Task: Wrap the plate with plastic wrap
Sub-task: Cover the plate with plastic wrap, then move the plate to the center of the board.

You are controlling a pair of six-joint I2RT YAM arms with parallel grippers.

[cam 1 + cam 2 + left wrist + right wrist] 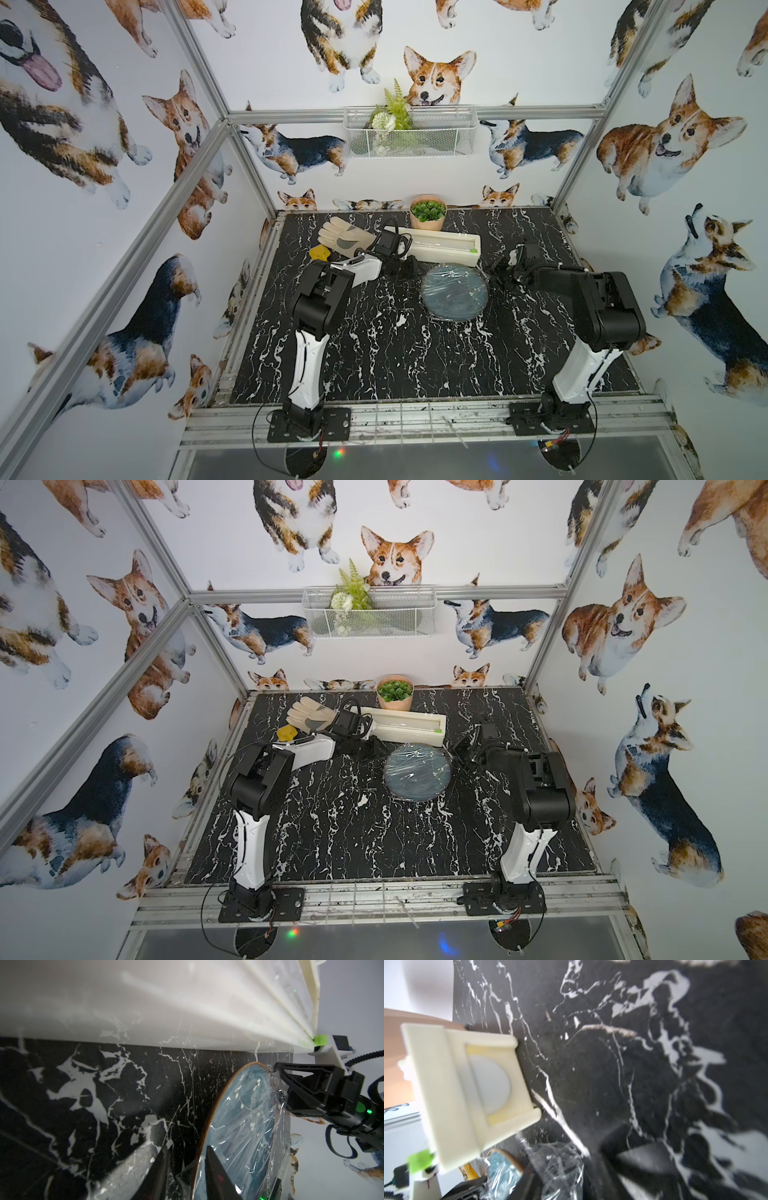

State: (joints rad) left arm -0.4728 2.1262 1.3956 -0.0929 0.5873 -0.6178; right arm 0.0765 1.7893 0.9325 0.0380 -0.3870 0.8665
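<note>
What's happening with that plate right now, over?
Left gripper open, straddling plate rim. Right gripper open at opposite rim, plastic wrap bunched there. Wrap covers plate, edges loose. Dispenser box close behind, not blocking.

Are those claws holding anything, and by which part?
Nothing looks gripped: the left gripper, jaws apart, straddles the round blue-grey plate at its rim; the right gripper, also open, touches crinkly transparent plastic wrap opposite.
</note>
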